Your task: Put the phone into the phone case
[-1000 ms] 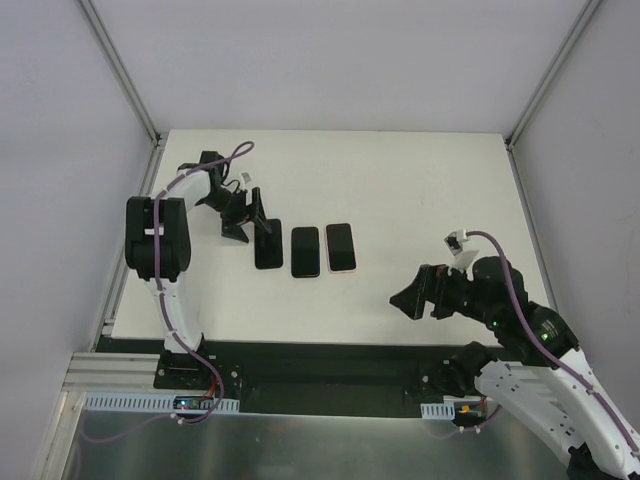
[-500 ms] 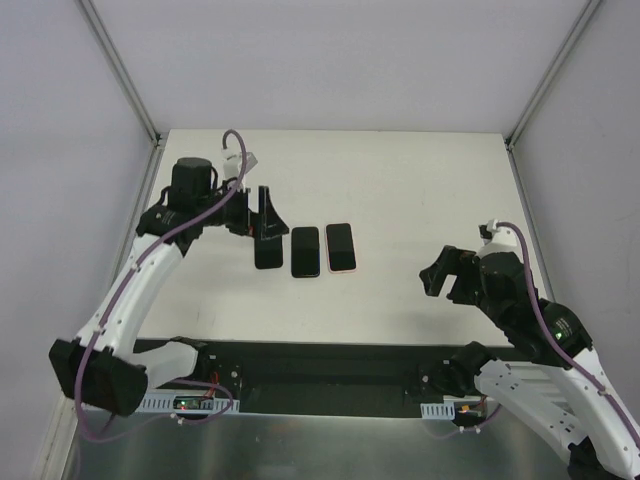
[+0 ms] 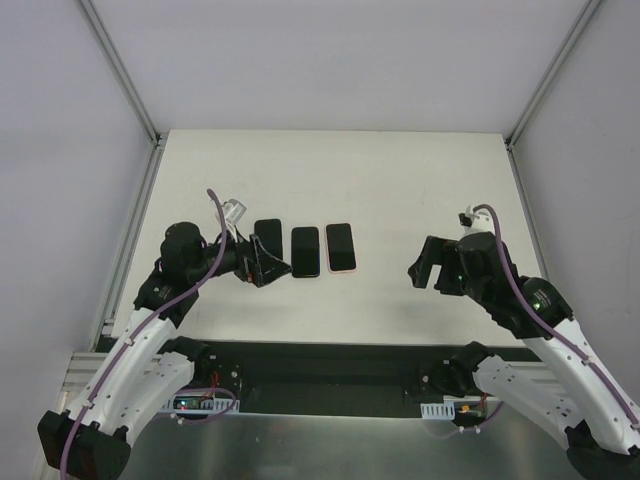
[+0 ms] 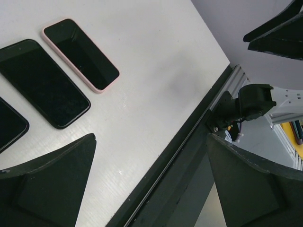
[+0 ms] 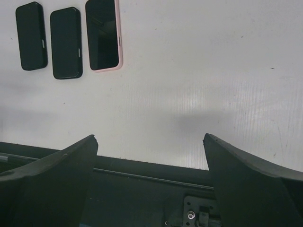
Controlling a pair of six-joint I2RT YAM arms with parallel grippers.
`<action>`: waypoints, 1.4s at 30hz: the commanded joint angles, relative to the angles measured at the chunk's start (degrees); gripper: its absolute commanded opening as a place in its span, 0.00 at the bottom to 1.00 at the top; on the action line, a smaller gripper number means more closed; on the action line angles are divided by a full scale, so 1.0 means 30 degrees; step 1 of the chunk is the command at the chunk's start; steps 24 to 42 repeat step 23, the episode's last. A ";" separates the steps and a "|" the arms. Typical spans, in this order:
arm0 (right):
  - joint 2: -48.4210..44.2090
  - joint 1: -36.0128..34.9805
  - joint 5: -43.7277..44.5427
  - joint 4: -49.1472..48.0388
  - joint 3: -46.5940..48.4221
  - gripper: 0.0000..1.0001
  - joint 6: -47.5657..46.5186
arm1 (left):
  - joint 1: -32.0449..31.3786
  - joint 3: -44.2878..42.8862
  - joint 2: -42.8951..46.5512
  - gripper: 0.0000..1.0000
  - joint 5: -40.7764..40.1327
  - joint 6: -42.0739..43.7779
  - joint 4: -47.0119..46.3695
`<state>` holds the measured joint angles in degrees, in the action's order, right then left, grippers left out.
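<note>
Lying flat: three slim rectangles rest side by side in a row on the white worktop [image 3: 400,190], left of its middle.
Row order: left black phone [image 3: 268,232], middle black phone [image 3: 305,251], pink-rimmed case [image 3: 341,247].
Long axis: all three run near-to-far, parallel to one another, short ends facing the arms' bases.
Spacing: each lies just beside its neighbour with a narrow strip of worktop between; the left black phone sits slightly further back.
Faces: both black ones show plain dark faces upward; I cannot tell which end is the top.
Case contents: a dark surface fills the pink rim; whether that is a hollow or a phone already seated, I cannot tell.
Left tool [image 3: 275,265]: fingers spread wide, gripping nothing; from above it covers the near end of the left black phone, contact unclear.
Right tool [image 3: 418,268]: fingers spread wide, empty, over bare worktop to the right, well apart from the row, tips turned toward it.
</note>
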<state>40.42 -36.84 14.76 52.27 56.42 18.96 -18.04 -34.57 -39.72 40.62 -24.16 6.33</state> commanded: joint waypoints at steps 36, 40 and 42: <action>-0.2810 0.0034 -0.0995 -0.2657 -0.1142 0.96 -0.0109 | -0.0050 -0.0782 -0.0293 0.99 0.1108 -0.0471 -0.2226; -0.2810 0.0034 -0.0995 -0.2657 -0.1142 0.96 -0.0109 | -0.0050 -0.0782 -0.0293 0.99 0.1108 -0.0471 -0.2226; -0.2810 0.0034 -0.0995 -0.2657 -0.1142 0.96 -0.0109 | -0.0050 -0.0782 -0.0293 0.99 0.1108 -0.0471 -0.2226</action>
